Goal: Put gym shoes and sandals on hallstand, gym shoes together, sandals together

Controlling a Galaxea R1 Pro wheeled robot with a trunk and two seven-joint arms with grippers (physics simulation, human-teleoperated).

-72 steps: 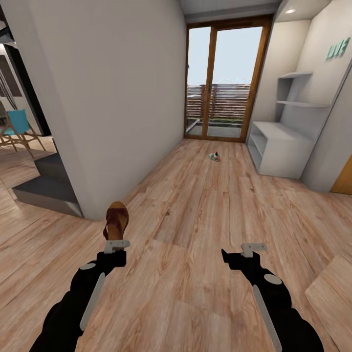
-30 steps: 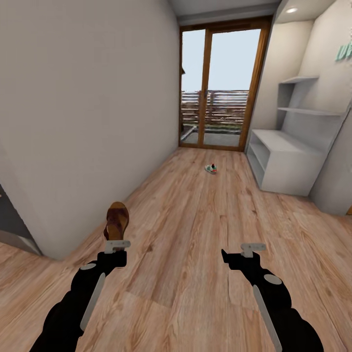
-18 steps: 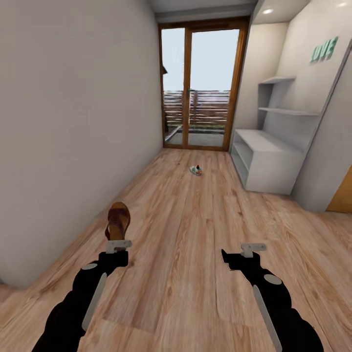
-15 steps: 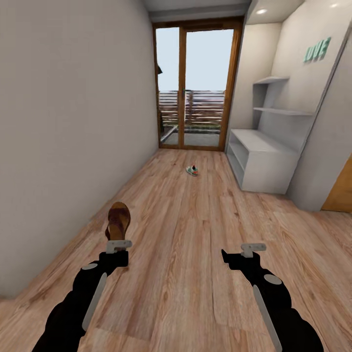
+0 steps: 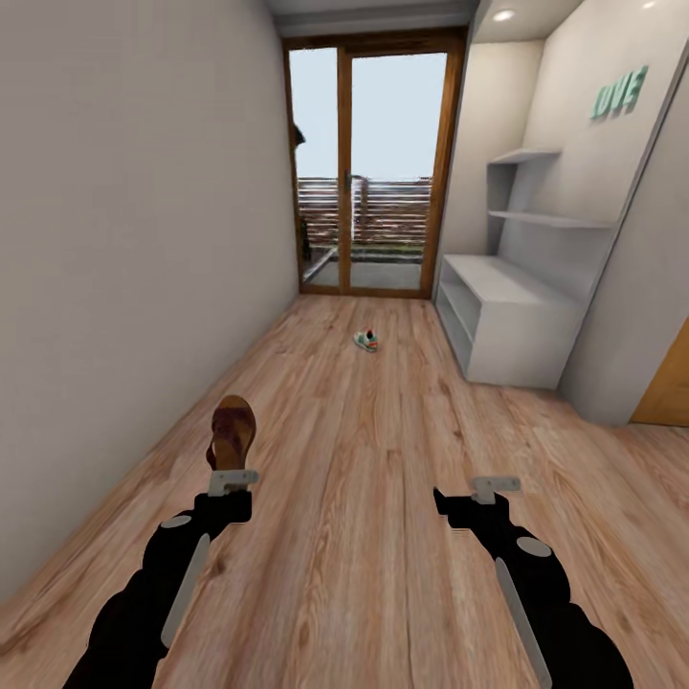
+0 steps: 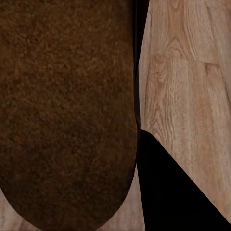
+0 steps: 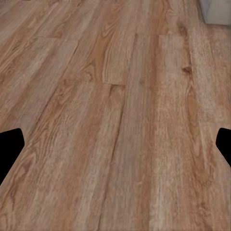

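Observation:
My left gripper [image 5: 231, 477] is shut on a brown sandal [image 5: 232, 433], held toe forward above the corridor floor [image 5: 364, 498]. In the left wrist view the sandal's dark brown sole [image 6: 67, 110] lies flat against a black finger [image 6: 168, 192]. One gym shoe [image 5: 366, 339], white with green and red, sits far ahead on the floor near the glass door. The light-grey hallstand [image 5: 512, 330] stands on the right, its bench and shelves bare. My right gripper [image 5: 478, 495] is open with only floor planks between its fingers [image 7: 10, 144].
A plain white wall [image 5: 124, 239] runs along the left. The wood-framed glass door [image 5: 368, 172] closes the corridor's far end. A grey panel and an orange door edge [image 5: 665, 383] stand at the right, past the hallstand. Green letters hang on the wall above the shelves.
The whole view has shifted: the camera has moved into the corridor, so the wall corner and steps at the left are gone. Both arms keep their pose, the sandal still held.

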